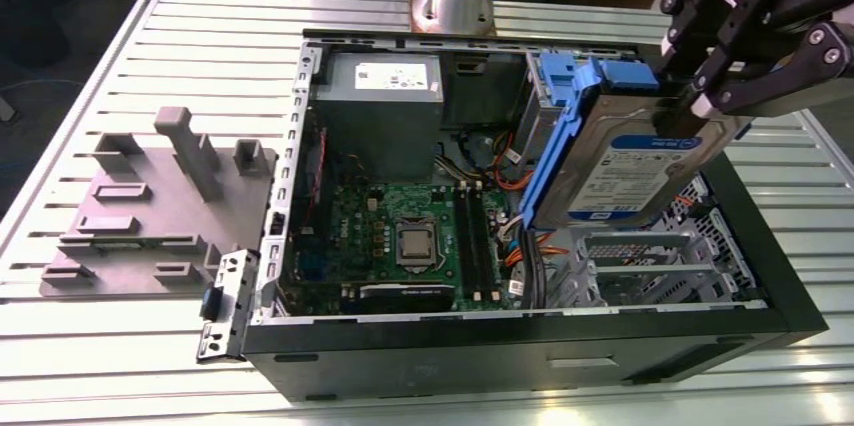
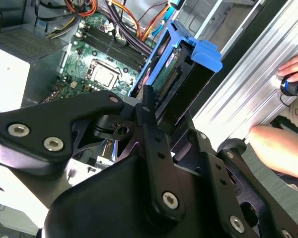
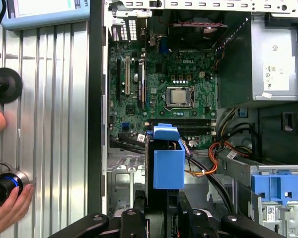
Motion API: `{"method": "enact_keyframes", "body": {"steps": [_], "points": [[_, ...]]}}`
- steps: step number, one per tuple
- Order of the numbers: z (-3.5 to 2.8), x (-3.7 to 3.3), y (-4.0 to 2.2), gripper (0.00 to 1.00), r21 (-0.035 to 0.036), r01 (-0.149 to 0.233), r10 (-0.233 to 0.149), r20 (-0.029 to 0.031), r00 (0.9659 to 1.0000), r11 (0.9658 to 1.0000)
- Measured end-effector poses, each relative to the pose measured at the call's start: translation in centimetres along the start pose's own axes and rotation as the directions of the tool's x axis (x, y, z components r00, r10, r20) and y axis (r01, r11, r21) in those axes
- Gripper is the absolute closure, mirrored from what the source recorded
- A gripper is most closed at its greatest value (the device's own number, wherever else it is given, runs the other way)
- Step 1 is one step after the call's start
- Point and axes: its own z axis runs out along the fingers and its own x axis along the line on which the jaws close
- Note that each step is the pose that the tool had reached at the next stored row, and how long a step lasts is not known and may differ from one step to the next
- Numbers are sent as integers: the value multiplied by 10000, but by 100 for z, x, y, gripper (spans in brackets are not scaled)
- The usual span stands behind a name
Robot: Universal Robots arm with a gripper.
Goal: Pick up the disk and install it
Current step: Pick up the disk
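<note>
1. The table (image 1: 80,376) is a slatted metal surface with an open computer case (image 1: 534,336) near its middle. A grey block of pegs (image 1: 147,206) sits toward the edge on the exterior view's left.
2. Inside the case, the motherboard (image 1: 400,216) lies flat on the floor. The power supply (image 1: 380,96) fills a far corner.
3. A metal cage (image 1: 641,266) sits in the case's near corner on the exterior view's right.
4. The gripper (image 1: 697,96) is pinching the disk (image 1: 627,171) by its upper end.
5. The disk hangs tilted above the cage, along the case's edge on the exterior view's right.
6. Pickup looks done and installing is the step in hand. I judge that seating the disk calls for levelling it and lining its blue rails up with a bay.
</note>
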Motion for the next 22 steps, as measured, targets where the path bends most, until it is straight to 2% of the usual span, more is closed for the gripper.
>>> {"method": "enact_keyframes", "body": {"steps": [14,22], "points": [[2,10,-57,65,0,-1,1,0,10000,10000],[3,135,-63,65,-1,-1,1,-1,10000,10000]]}}
